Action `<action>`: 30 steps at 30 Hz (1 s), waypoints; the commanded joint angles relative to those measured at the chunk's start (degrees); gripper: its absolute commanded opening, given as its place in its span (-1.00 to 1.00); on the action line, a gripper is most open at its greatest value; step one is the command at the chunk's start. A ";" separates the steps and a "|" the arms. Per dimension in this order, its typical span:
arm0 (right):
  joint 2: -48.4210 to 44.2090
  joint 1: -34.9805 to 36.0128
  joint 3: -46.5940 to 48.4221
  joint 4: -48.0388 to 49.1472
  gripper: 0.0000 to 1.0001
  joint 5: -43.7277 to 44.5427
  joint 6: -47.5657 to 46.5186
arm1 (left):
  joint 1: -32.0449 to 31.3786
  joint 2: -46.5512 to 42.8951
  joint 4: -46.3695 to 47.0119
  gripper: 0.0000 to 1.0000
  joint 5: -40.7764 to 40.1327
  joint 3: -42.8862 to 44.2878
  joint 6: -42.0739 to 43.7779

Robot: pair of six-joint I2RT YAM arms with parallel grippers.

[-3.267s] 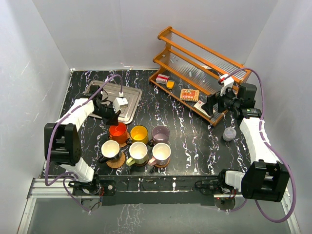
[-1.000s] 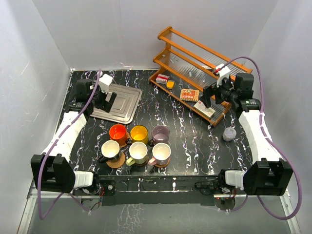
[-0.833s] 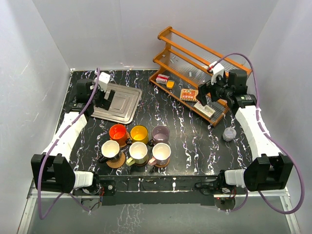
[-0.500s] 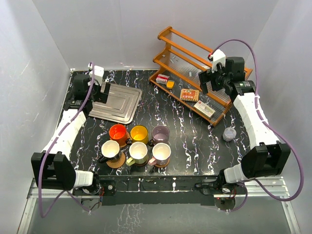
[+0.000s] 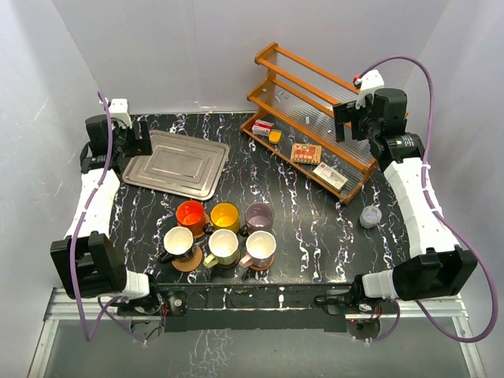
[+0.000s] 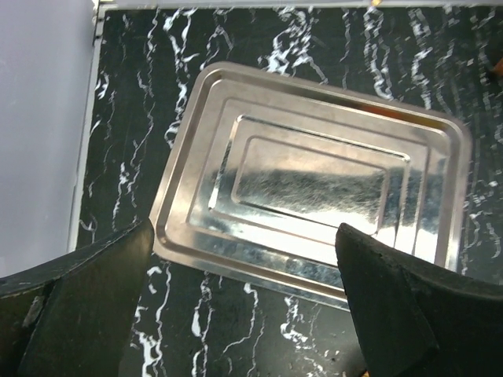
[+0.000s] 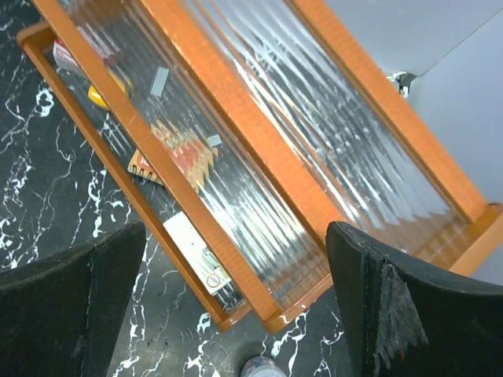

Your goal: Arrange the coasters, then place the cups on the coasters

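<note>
Steel first: the ribbed tray lay at the far left of the black marbled table. You had the left gripper hanging above the tray's left end, claw spread wide and gripping nothing, and its wrist camera looked down on the tray's stepped floor. Across the table you held the right gripper high over the near end of the wooden rack, its fingers likewise splayed apart with nothing pinched. On the rack's lower ribbed shelf lay four things in a line: a small red-and-white box, a yellow piece, a patterned orange card and a white box. The task's things stood in two rows of three near the front middle of the table. The orange cup, yellow cup and lilac cup were behind. The black cup, white inside, the yellow-green cup and the cream-pink cup were in front. Each front cup sat on one of the coasters, a brown disc under the black cup and darker edges under the other two. Under the back row you could not have made the discs out clearly. A small grey handleless cup stood alone near the right edge, just beside the rack's near corner.
</note>
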 commanded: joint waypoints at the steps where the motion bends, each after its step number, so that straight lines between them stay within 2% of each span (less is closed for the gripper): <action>1: -1.43 -0.28 4.56 4.43 0.97 -1.06 0.91 | 0.09 -5.73 5.06 0.97 5.88 -1.26 -2.74; 7: -6.17 -0.27 0.19 9.27 0.97 -8.97 -0.24 | 0.09 -8.77 7.75 0.97 5.87 -3.42 -2.53; 14: -11.93 -0.27 -10.32 19.38 0.97 -4.62 1.92 | 0.09 -13.95 12.97 0.97 6.18 -7.51 -4.24; 18: -11.94 -0.23 -11.93 18.83 0.97 -6.66 -0.42 | 0.17 -12.63 9.56 0.97 8.07 -5.26 -3.35; 22: -12.83 -0.26 -14.33 19.50 0.97 -8.64 -2.50 | 0.13 -13.31 11.22 0.97 13.28 -6.72 -4.57; 30: -16.79 -0.62 -19.65 21.89 0.97 -7.38 -2.07 | 0.08 -16.19 8.17 0.97 14.08 -6.79 -2.53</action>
